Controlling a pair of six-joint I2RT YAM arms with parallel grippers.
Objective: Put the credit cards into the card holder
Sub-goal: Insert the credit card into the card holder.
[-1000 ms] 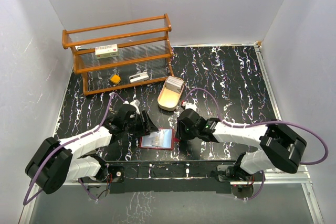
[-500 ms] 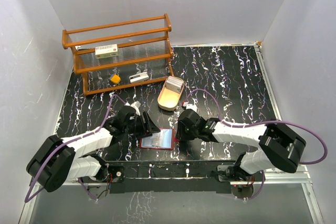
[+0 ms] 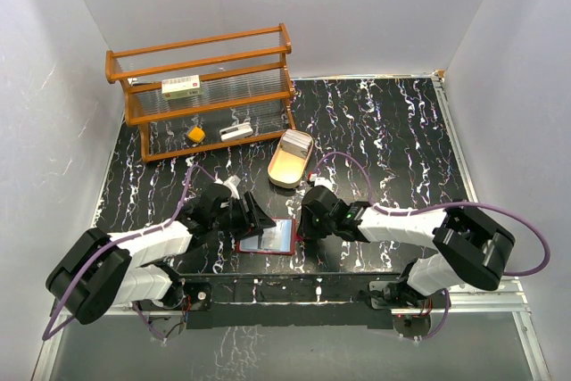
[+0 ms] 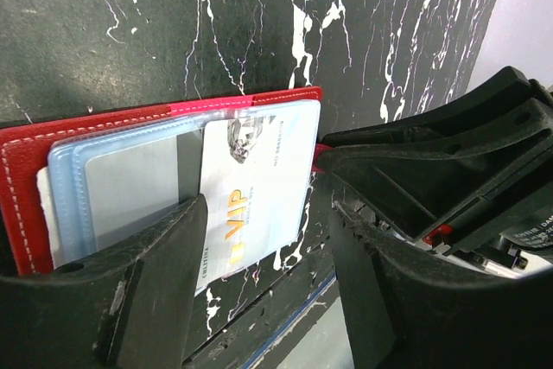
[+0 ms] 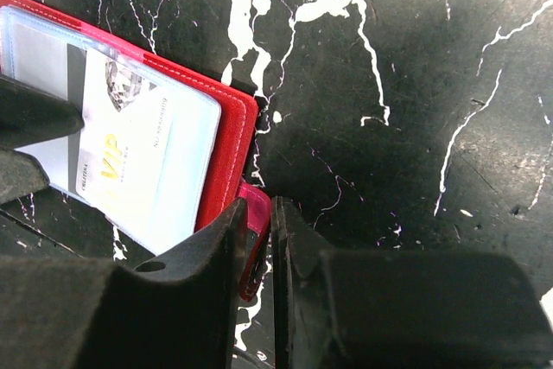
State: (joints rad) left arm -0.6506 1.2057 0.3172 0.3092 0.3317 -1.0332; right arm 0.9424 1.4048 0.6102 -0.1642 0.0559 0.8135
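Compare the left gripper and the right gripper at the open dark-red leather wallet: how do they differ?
The left gripper has its jaws wide apart; the right gripper has its jaws almost together. The left gripper holds nothing and straddles the pale VIP-printed plastic card, while the right gripper pinches the red snap tab of the dark-red folding wallet. Both sit low at the wallet on the black white-veined table.

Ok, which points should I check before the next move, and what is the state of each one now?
1. Card holder lies open: ok.
2. Right gripper pinches the snap tab: ok.
3. VIP card fully inside the pocket: not ok, it sticks out.
4. Left gripper open above that card: ok.
5. Stack of cards lies in the tan tray: ok; how many, cannot tell.
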